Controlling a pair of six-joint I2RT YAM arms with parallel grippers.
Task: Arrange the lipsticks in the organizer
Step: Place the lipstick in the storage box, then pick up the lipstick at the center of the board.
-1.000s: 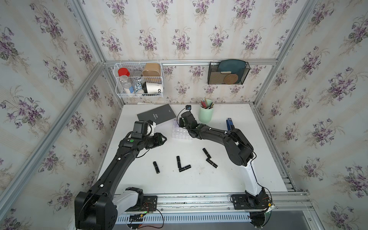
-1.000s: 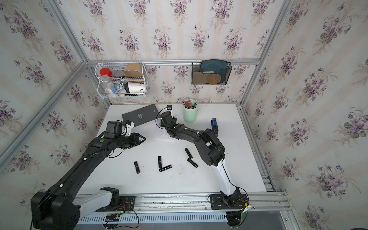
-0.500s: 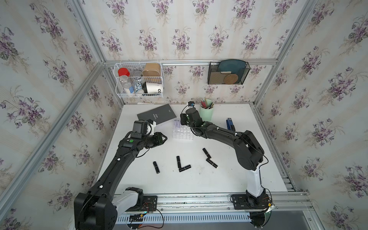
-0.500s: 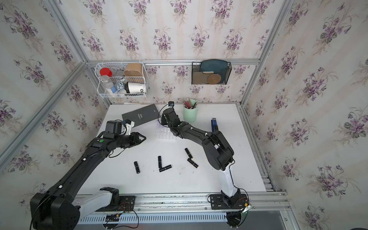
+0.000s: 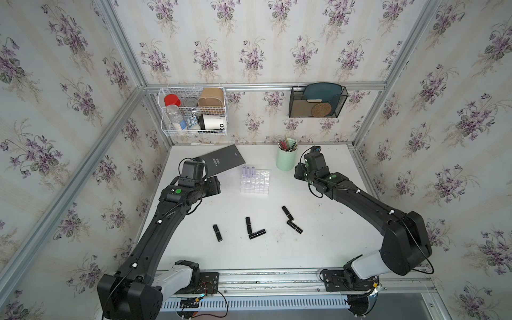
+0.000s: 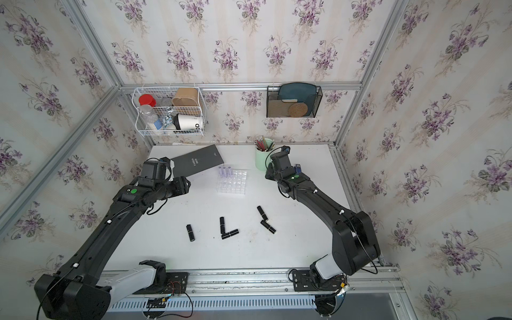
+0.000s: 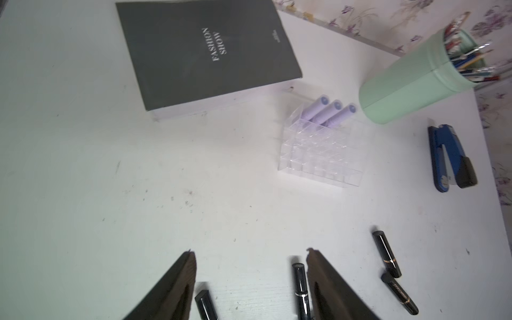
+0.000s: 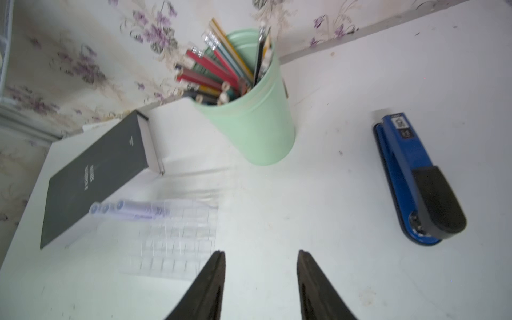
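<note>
Left gripper held above table, fingers spread wide, nothing gripped. Black book laid just behind it. Mid-table, organizer placed; three lilac lipsticks stood upright in far row, left end. Five black lipsticks left lying nearer front, well apart from organizer. Mint cup stood right of organizer. Right gripper held near cup, fingers moderately parted, empty. Blue stapler laid further right.

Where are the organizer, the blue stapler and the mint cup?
organizer (image 5: 257, 183): in a top view, empty clear cells.
blue stapler (image 8: 401, 151): right wrist view, blue body.
mint cup (image 7: 410, 86): left wrist view, side wall.
</note>
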